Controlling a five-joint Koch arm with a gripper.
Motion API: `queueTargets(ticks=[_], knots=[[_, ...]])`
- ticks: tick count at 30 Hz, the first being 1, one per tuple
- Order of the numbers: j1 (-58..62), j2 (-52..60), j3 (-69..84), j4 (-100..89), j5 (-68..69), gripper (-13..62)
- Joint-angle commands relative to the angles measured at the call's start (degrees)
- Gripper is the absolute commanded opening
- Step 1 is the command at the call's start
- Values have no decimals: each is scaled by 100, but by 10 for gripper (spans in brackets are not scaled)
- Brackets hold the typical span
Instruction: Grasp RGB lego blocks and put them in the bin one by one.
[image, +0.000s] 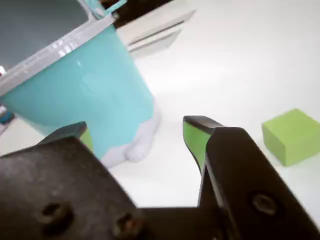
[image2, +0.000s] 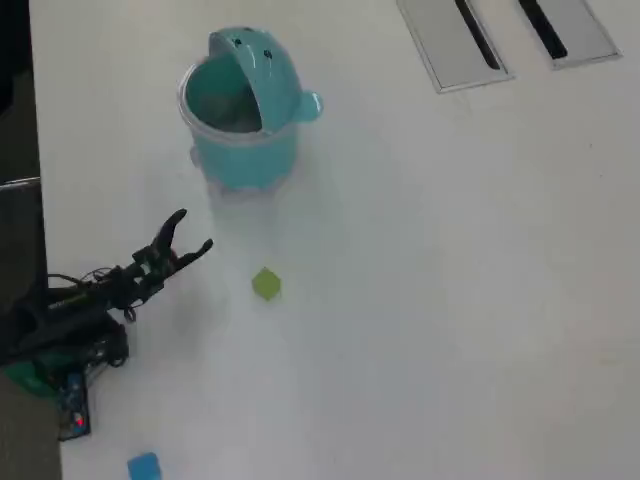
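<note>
Overhead view: pincer (image2: 192, 230) released, empty, between bin (image2: 245, 160) and yellow-green block (image2: 266, 284).

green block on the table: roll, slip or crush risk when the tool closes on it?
The yellow-green block looks like a flat-faced cube, so it should sit still and slide rather than roll if nudged. Its smooth faces and the bare white table suggest it may skate if pinched off-centre. It looks rigid and small beside the open tool, so probably light and unlikely to crush.

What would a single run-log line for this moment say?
tool: open, empty, above table | yellow-green block: on table | blue block: on table | bin: lid open | red block: not visible
</note>
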Motion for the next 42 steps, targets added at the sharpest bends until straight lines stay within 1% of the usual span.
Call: queueTargets(ticks=[1, 4, 7, 11, 14, 15, 17, 19, 22, 23, 25, 31, 42], knots=[[-97, 413, -510, 193, -809, 341], [-211, 431, -659, 747, -1450, 342], [-272, 448, -545, 1318, -2786, 347], [-264, 466, -475, 1626, -3419, 354], [-325, 466, -589, 2004, -3472, 349], [-694, 466, -712, 2479, -3489, 346], [-914, 466, -835, 2927, -3472, 345], [-1116, 466, -879, 3015, -3226, 345], [-1468, 457, -1055, 3419, -2373, 345], [-1582, 457, -1169, 3683, -2382, 345], [-1600, 457, -1266, 4078, -2637, 345], [-1617, 457, -1037, 4623, -2795, 338], [-1600, 422, -765, 4860, -2856, 330]])
